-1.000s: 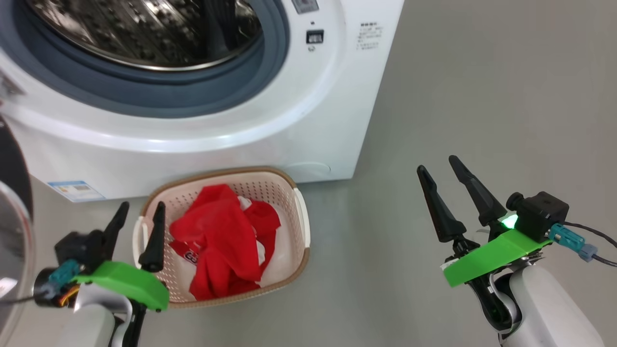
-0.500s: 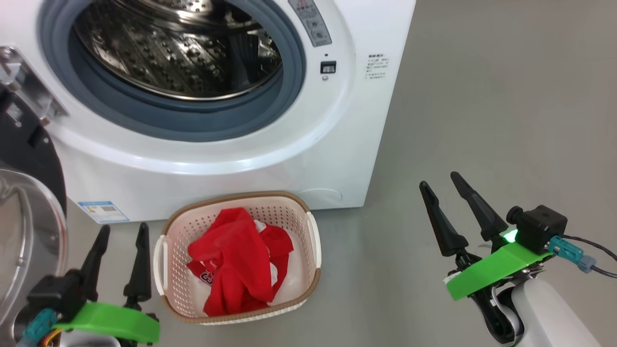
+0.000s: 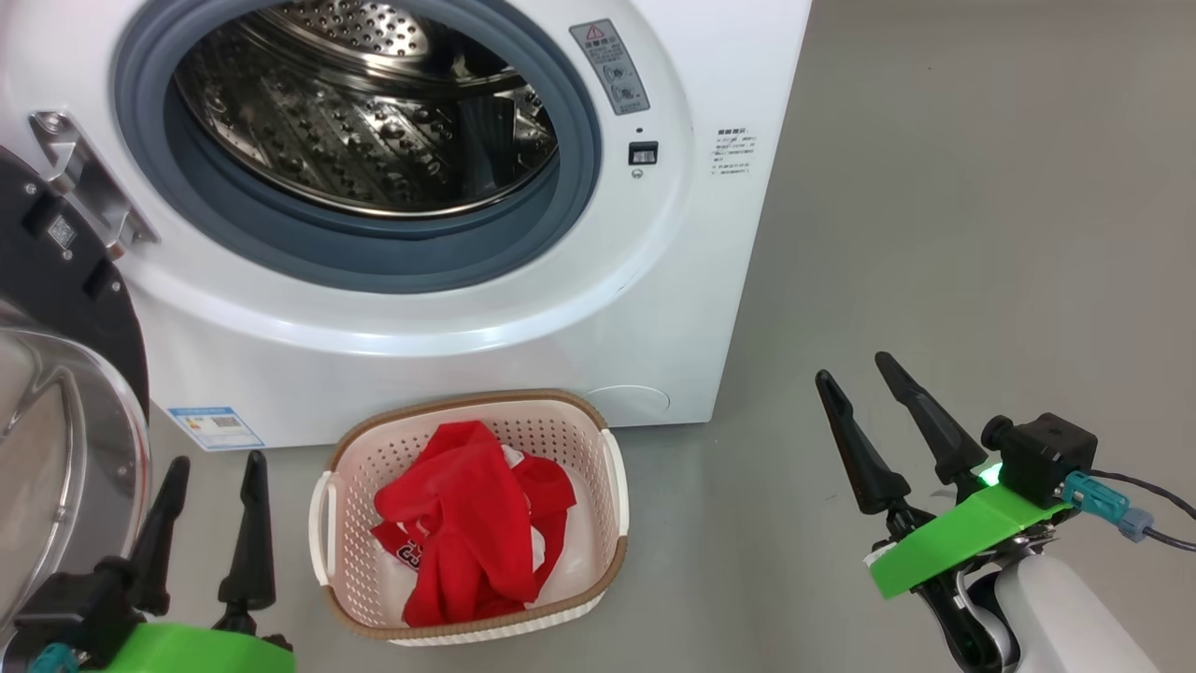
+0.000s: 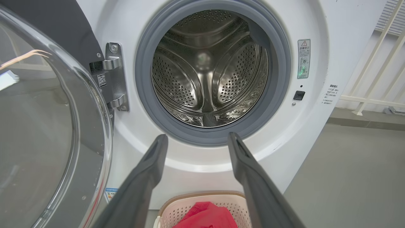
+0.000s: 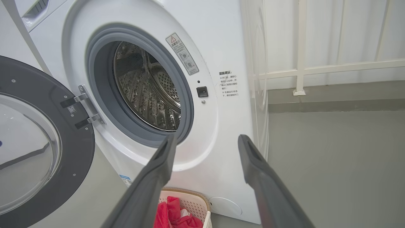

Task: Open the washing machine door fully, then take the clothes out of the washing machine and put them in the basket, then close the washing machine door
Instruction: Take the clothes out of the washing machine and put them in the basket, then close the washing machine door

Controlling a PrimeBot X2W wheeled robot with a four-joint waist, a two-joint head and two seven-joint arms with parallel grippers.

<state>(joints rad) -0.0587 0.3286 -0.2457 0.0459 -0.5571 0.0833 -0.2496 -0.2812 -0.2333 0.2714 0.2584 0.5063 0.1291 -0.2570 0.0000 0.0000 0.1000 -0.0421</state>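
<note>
Step in hand: the drum is looking empty, though its lowest front part is perhaps hiding behind the gasket; I am judging that closing the door is coming now.
Clothes: the red and white clothes are lying heaped in the basket, on the floor just in front of the washing machine.
Door: it is standing swung wide to the left on its hinge.
Left tool: it is hovering low between door glass and basket, fingers apart, holding nothing.
Right tool: it is hanging well apart to the right, fingers parted, empty.
Doing it well: the left tool is needing to reach the rim far from the hinge and push along the arc until the latch is catching.
In the way: the basket is sitting close under the opening, so the tool's sweep is risking a knock.
</note>
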